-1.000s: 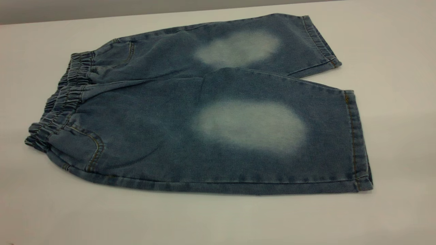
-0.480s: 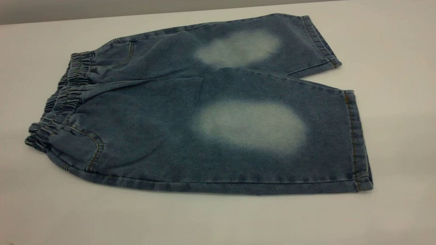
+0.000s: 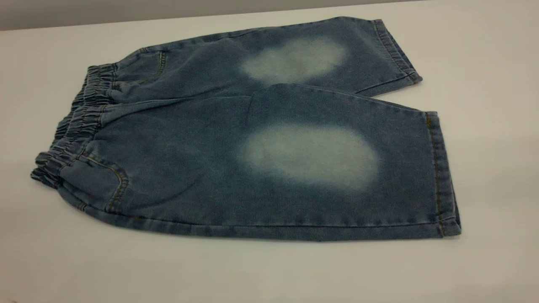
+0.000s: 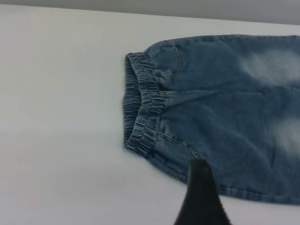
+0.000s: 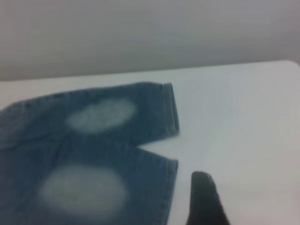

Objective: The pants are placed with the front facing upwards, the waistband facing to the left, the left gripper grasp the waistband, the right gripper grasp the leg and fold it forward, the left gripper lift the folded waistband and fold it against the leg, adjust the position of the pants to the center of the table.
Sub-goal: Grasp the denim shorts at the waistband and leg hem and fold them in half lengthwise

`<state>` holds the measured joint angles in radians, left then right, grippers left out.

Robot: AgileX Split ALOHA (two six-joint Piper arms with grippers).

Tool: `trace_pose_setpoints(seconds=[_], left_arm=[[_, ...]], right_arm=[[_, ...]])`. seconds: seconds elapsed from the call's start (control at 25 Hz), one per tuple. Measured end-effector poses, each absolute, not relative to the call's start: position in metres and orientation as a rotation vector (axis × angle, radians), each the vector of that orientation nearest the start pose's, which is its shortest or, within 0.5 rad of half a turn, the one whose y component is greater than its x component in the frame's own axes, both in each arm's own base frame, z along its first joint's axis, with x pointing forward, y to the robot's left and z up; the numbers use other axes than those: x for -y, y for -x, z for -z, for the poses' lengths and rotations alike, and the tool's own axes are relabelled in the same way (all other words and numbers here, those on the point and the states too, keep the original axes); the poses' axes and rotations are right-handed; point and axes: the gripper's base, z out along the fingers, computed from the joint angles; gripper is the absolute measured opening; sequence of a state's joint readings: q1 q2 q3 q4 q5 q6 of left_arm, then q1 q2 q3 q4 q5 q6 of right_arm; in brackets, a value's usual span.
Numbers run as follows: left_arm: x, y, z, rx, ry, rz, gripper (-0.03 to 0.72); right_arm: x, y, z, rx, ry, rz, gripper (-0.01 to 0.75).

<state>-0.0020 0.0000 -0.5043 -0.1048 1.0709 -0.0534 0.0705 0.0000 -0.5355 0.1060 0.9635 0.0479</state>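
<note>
Pants (image 3: 252,143) lying flat, waistband (image 4: 143,105) just ahead of left gripper (image 4: 200,197), leg hem ahead of right gripper (image 5: 204,199); finger spread indeterminable for both.

Pale table (image 3: 484,63); pants (image 3: 252,143) flat on it, unfolded, waistband (image 3: 76,126) leftward

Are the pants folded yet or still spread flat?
Spread flat: the pants show both legs side by side, waistband uncovered on the table.

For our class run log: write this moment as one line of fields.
pants: flat, unfolded, front up | waistband: left end, ungrasped | left gripper: above near waistband | right gripper: above table beside leg hems | stage: pre-grasp
</note>
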Motion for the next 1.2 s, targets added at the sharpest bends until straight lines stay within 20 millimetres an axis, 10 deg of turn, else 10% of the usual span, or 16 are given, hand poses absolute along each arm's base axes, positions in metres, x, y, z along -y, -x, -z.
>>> trace_pose_setpoints(seconds=[0.28, 0.56, 1.2], left_arm=[[0.008, -0.009, -0.302, -2.091, 0.15, 0.21, 0.446], [0.002, -0.074, -0.311, -2.276, 0.18, 0.109, 0.446], [-0.016, -0.215, -0.203, -2.75, 0.503, 0.166, 0.446]], right_arm=[[-0.019, -0.009, -0.297, -1.999, 0.111, -0.306, 0.367], [-0.038, -0.066, -0.295, -2.19, 0.213, -0.481, 0.367], [-0.05, -0.156, -0.257, -2.399, 0.199, -0.592, 0.367]])
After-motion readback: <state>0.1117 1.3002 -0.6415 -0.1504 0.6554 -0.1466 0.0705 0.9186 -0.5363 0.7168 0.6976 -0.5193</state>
